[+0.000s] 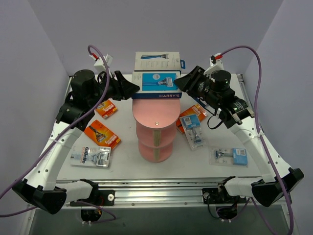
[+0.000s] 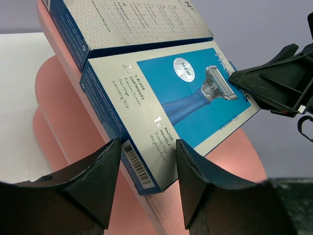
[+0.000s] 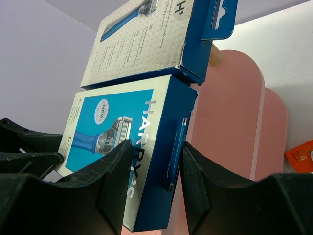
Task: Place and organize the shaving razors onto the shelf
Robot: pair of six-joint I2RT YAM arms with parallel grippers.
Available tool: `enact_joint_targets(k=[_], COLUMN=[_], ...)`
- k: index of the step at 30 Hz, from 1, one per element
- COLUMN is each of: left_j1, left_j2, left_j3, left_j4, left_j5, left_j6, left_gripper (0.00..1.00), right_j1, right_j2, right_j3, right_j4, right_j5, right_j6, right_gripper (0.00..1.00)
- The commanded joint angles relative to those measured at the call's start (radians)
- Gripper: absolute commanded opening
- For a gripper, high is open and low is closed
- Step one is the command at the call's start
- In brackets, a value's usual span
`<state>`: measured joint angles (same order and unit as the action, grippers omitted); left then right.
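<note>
Shelf: the pink shelf (image 1: 155,113) stands in the middle of the white table (image 1: 129,166). Its top is long, flat and smooth with round ends. Two smaller round plates sit under it.
Front box: a flat card Harry's box (image 1: 157,81) sits across the far end of the shelf top. It has a bright blue face with a razor picture, dark blue sides and sharp corners. I cannot tell if it lies flat or leans.
Back box: a second Harry's box (image 1: 157,60) sits just behind the first one, and their long edges touch. It has a pale dotted face, dark blue sides and a little blue hang tab.
Left gripper: the left gripper (image 1: 136,90) has the left end of the front box. Its jaws are about half open, with one black finger (image 2: 98,171) pressed on each side (the barcode edge sits right between them).
Right gripper: the right gripper (image 1: 177,82) has the right end of the same box. Its jaws are partly open and pinch the thin blue side.
Loose packs, left: two shiny orange cards (image 1: 105,108) (image 1: 101,133) and a clear plastic Gillette pack (image 1: 91,156) lie flat on the table.
Loose packs, right: an orange card (image 1: 191,110) lies by the shelf, and a clear pack with blue card (image 1: 194,131) sits close against it. Another clear pack (image 1: 230,156) lies apart.
</note>
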<state>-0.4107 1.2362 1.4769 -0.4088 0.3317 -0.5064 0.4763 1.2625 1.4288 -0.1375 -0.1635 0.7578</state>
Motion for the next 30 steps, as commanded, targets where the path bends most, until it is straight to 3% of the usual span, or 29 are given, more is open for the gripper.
enact_joint_targets(k=[1, 24, 30], left_j1=[-0.004, 0.004, 0.007], left_j2=[0.019, 0.023, 0.017], left_j3=[0.04, 0.045, 0.045], left_j4=[-0.007, -0.019, -0.022], left_j5=[0.009, -0.008, -0.016], left_j6=[0.022, 0.039, 0.04], left_gripper=[0.57, 0.57, 0.61], right_j1=[-0.002, -0.018, -0.018], right_j2=[0.014, 0.031, 0.026], right_j3=[0.035, 0.03, 0.024], right_j4=[0.035, 0.055, 0.055], right_j5=[-0.059, -0.077, -0.077], right_j6=[-0.006, -0.005, -0.002], right_gripper=[0.38, 0.39, 0.42])
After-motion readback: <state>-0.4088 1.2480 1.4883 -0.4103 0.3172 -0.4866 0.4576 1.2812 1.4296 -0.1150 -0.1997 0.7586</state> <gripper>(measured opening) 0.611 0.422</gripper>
